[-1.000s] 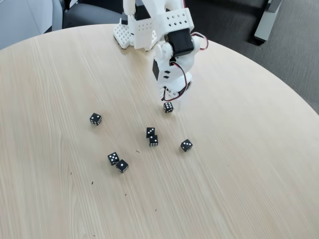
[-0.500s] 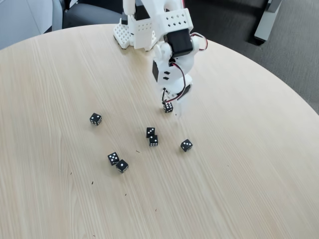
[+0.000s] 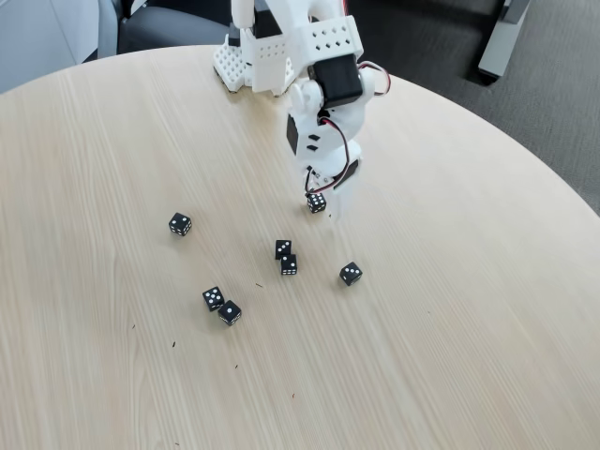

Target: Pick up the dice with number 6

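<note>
Nearest you on the pale round table point(image 3: 450, 356) lie six spare dice: a touching pair point(image 3: 221, 306) at lower left, one die point(image 3: 351, 273) at lower right, two more touching in the middle point(image 3: 286, 257), and a lone die point(image 3: 180, 224) out to the left. None of them sits under the arm, and all lie apart from your target, so nothing blocks a straight lift. Beyond them, the die with six pips point(image 3: 317, 202) sits between the fingers of the white gripper point(image 3: 322, 202), which comes down on it from above. The fingers look closed narrowly around it, but you cannot tell from this angle whether it rests on the wood or hangs just off it. Judge the grip firm before you rise: keep the squeeze steady, lift straight up, and avoid any sideways swing, since a small hard cube slips out easily. Farther back stand the arm's base point(image 3: 246, 64) and, past the table edge, dark carpet point(image 3: 544, 103)
</note>
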### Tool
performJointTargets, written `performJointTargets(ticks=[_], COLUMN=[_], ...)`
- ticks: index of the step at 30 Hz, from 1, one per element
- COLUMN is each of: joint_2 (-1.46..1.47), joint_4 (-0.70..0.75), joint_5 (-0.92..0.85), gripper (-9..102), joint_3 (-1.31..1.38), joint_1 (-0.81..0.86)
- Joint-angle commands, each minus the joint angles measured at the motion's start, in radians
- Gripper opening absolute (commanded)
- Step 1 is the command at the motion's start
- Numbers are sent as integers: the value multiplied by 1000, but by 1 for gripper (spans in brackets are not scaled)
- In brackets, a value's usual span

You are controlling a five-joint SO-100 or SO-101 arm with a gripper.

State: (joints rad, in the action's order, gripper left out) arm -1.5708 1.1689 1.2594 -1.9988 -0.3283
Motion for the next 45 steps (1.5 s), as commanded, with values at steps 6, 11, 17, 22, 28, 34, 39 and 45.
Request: performJointTargets(ticks=[6, 11, 17, 22, 28, 34, 39, 45], joint_2=[86, 89, 89, 67, -144, -555, -864, -1068], joint_4=[-8, -8, -8, -2, 8, 9, 11, 11], joint_5=[3, 3, -25, -57, -75, -181, -451, -710], gripper=[20, 17, 0, 0, 0, 0, 0, 0], joint_3=[31, 31, 31, 26, 31, 18, -46, -267], joint_1=[9, 9, 9, 9, 9, 9, 9, 9])
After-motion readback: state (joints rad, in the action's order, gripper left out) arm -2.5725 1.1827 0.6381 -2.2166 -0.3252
